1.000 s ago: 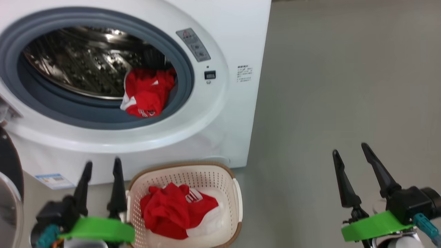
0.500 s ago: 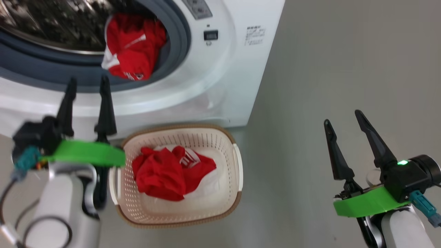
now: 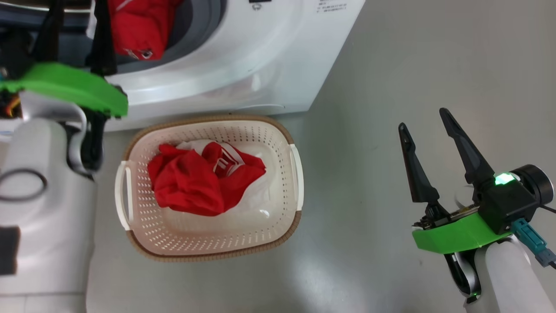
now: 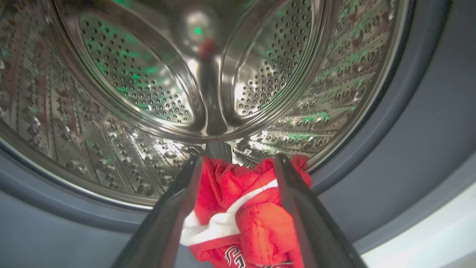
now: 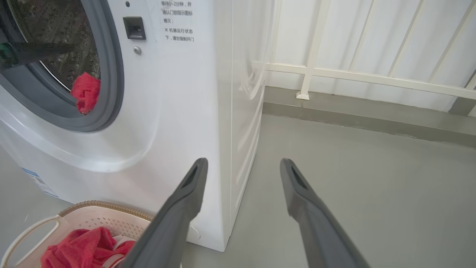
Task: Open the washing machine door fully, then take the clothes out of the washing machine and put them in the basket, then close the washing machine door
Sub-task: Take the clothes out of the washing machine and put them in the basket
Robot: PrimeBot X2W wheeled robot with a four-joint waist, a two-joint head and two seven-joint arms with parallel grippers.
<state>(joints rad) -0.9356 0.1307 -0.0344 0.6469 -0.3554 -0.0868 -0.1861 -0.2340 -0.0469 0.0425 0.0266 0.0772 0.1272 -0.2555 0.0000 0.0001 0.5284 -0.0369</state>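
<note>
Upper left of the head view, our left gripper (image 3: 74,32) is at the washing machine (image 3: 243,56) mouth, jaws fully apart w/ nothing held. In the left wrist view the remaining red garment (image 4: 241,219) shows bottom-centre btwn the two fingers (image 4: 174,216), slumped at the drum's (image 4: 141,82) front lip, i.e. straight ahead & slightly below the tips; contact we can't tell. Centre frame, the basket (image 3: 208,119) holds a second red garment (image 3: 195,182); lower right, our right gripper (image 3: 422,118) hangs wide open & empty over the floor (image 3: 412,52), well apart from the opening, so the left arm is nearer, we reckon.
</note>
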